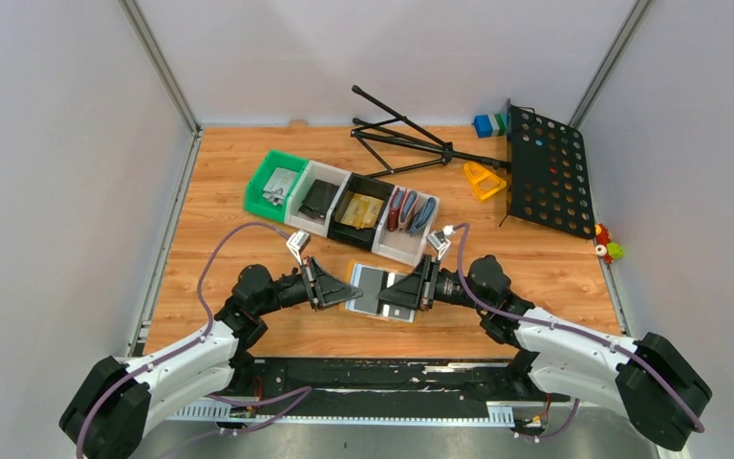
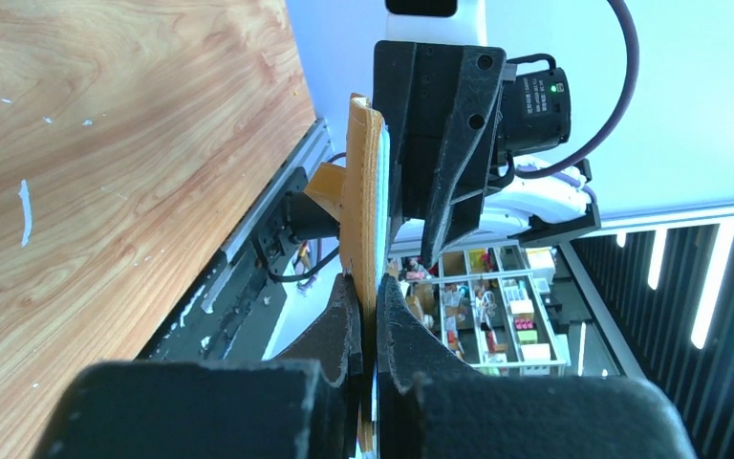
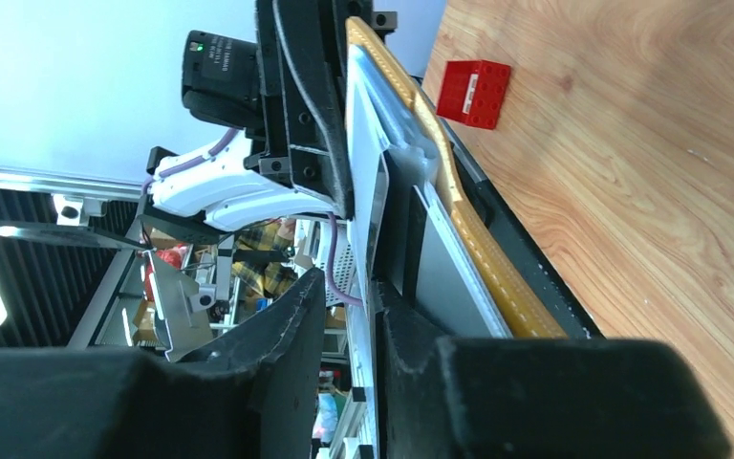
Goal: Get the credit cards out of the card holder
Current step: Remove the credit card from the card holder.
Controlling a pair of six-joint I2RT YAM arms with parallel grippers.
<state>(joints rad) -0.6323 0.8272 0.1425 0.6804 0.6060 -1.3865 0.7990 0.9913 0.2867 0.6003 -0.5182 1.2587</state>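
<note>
The wood-grain table (image 1: 229, 191) sits inside plain white walls (image 1: 57, 143) with metal posts (image 1: 158, 62) in the back corners, and a black rail (image 1: 373, 375) runs along its near edge. A row of bins (image 1: 291, 225) crosses the middle at a slant: green, white, black, white. A folded black music stand (image 1: 545, 172) lies at the back right. Near it are blue and green blocks (image 1: 489, 124) and a yellow triangular piece (image 1: 484, 179). A red block (image 3: 475, 93) shows in the right wrist view. In front of the bins the card holder (image 1: 373, 285) is spread open, pale lining up, between the arms. The left pincer (image 1: 347, 290) is clamped on its left edge and the right pincer (image 1: 394, 296) is closing near its middle. I cannot tell whether cards sit in its pockets.
</note>
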